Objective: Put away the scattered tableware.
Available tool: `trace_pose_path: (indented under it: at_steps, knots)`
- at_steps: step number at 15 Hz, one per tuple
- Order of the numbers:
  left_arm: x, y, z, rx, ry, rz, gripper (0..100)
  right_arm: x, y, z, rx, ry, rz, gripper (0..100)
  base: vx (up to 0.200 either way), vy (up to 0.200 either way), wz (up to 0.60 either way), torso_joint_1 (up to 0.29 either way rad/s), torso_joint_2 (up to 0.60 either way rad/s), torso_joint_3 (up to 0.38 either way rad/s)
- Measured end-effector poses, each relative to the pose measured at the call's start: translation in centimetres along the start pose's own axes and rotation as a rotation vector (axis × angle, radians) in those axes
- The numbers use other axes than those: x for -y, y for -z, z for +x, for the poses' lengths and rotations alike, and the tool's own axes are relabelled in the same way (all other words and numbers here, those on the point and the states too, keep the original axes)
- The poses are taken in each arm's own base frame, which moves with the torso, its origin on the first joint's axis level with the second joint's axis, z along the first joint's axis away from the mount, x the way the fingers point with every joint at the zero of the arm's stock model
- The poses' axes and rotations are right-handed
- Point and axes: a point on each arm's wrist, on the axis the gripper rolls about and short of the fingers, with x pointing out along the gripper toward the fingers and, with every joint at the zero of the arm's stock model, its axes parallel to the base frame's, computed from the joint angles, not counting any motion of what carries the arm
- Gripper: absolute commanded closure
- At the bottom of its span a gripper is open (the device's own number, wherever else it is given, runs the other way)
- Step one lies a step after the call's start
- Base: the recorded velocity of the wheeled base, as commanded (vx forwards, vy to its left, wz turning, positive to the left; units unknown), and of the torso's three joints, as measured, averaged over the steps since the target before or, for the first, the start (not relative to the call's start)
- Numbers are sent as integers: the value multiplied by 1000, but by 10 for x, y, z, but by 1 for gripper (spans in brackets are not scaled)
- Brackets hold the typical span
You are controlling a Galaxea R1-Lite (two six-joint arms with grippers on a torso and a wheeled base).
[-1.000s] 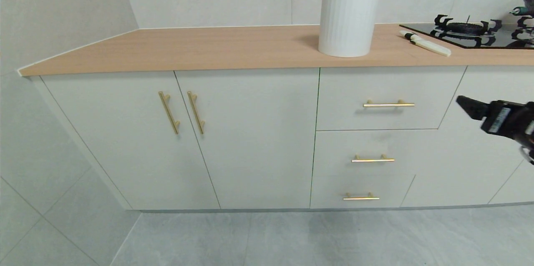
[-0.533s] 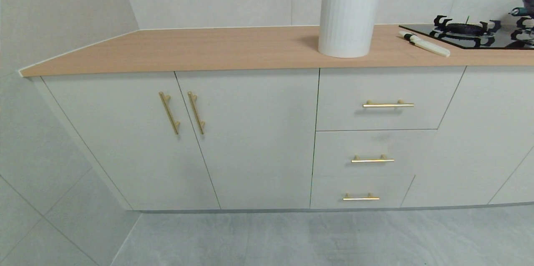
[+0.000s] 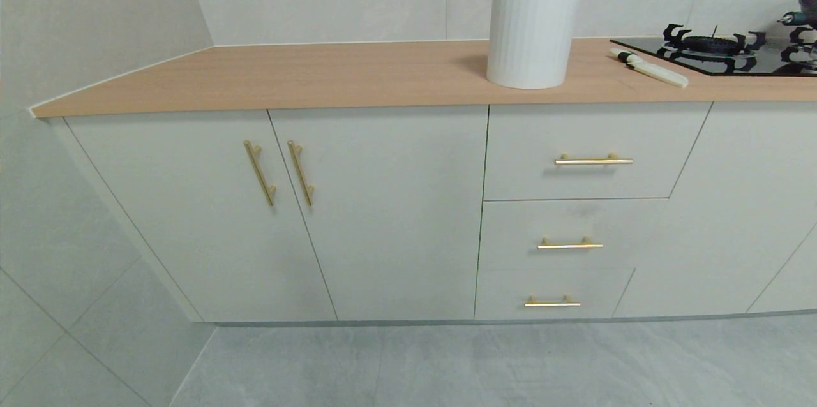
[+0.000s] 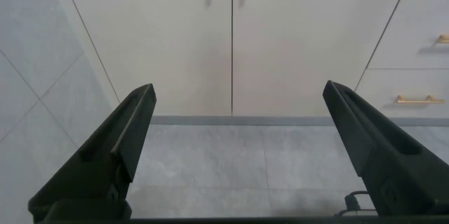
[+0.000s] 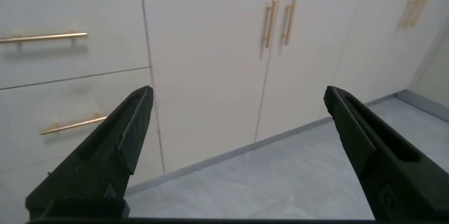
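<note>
On the wooden countertop (image 3: 319, 75), toward my right, I see a pale knife (image 3: 650, 67) with a dark band near its far end. It lies flat and slantwise, just beside the near corner of the black hob (image 3: 734, 62). I cannot tell whether it touches the glass. A black pan support (image 3: 713, 42) sits on the hob behind it. Left of the knife and apart from it, a tall white ribbed canister (image 3: 535, 21) stands upright on the counter.

Below the canister and knife is a stack of three drawers, all closed, each with a horizontal brass bar: the top handle (image 3: 593, 160), the middle handle (image 3: 570, 244) and the bottom handle (image 3: 552, 302). Further left are two cabinet doors, closed, with a pair of upright brass door handles (image 3: 260, 172) side by side at their meeting edge. Grey floor tile (image 3: 447, 362) runs along the plinth.

My left gripper (image 4: 238, 89) hangs low in front of the double doors, its black fingers (image 4: 133, 133) spread wide, with floor and plinth showing between them. My right gripper (image 5: 238, 92) is likewise spread wide, low before the cabinet fronts, with drawer bars to one side of its view and door handles beyond.
</note>
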Motion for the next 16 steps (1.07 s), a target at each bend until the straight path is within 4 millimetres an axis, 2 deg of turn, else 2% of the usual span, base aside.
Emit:
trace_pose_path:
  at_steps: [3, 5, 8, 10, 11, 12, 16]
  knots:
    - [0, 0, 0, 0, 0, 0, 0, -3, 13, -6, 36, -86, 64, 0, 0, 0, 0, 0, 0, 0]
    - [0, 0, 0, 0, 0, 0, 0, -10, 19, -8, 44, -307, 136, 0, 0, 0, 0, 0, 0, 0]
    - [0, 0, 0, 0, 0, 0, 0, -17, 46, -5, -48, -395, 160, 0, 0, 0, 0, 0, 0, 0]
    - [0, 0, 0, 0, 0, 0, 0, -20, 56, -6, -106, -431, 156, 0, 0, 0, 0, 0, 0, 0]
    - [0, 0, 0, 0, 0, 0, 0, -22, 62, -7, -160, -504, 129, 0, 0, 0, 0, 0, 0, 0]
    - [0, 0, 0, 0, 0, 0, 0, -23, 64, -8, -163, -551, 105, 0, 0, 0, 0, 0, 0, 0]
    - [0, 0, 0, 0, 0, 0, 0, -23, 65, -8, -169, -562, 100, 0, 0, 0, 0, 0, 0, 0]
